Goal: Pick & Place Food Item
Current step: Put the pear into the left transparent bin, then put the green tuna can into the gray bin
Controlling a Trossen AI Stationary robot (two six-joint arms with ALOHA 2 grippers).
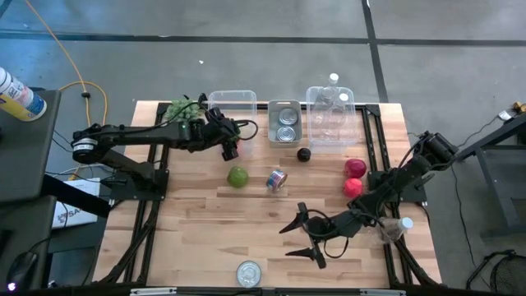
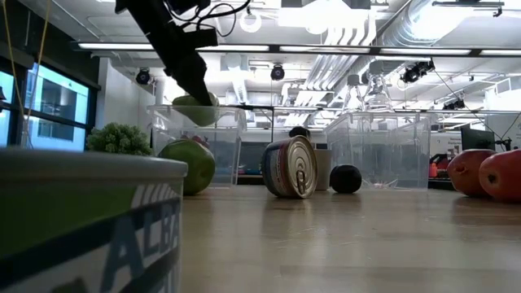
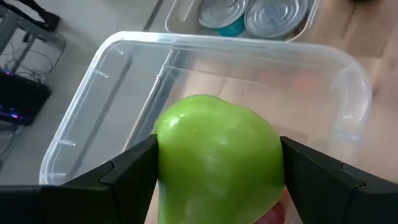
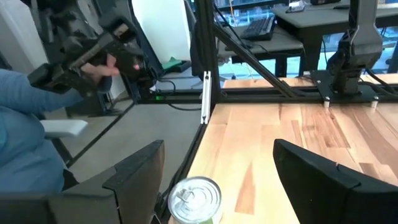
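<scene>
My left pincer [image 3: 217,180] is clamped on a green pepper [image 3: 217,162], held above the clear tub [image 3: 81,124] at twelve o'clock, ready to drop. My right pincer [image 1: 306,234] waits spread at five o'clock. On the table [image 1: 197,238]: one green fruit [image 1: 237,176], two red [image 1: 354,168], two loose cans [image 1: 277,180].

Left tool [image 1: 229,150] raised, fingers clamped (something held between them), right tool [image 1: 306,237] raised too, fingers spread

Loads of other stuff on the wooden tabletop [image 1: 205,222]: a can on its side [image 1: 277,179] mid-table, two red apples [image 1: 354,168] on the right, a small dark ball [image 1: 304,154], another can upright [image 1: 249,274] at the near edge, and a broccoli head [image 1: 179,108] in the far-left corner.
</scene>
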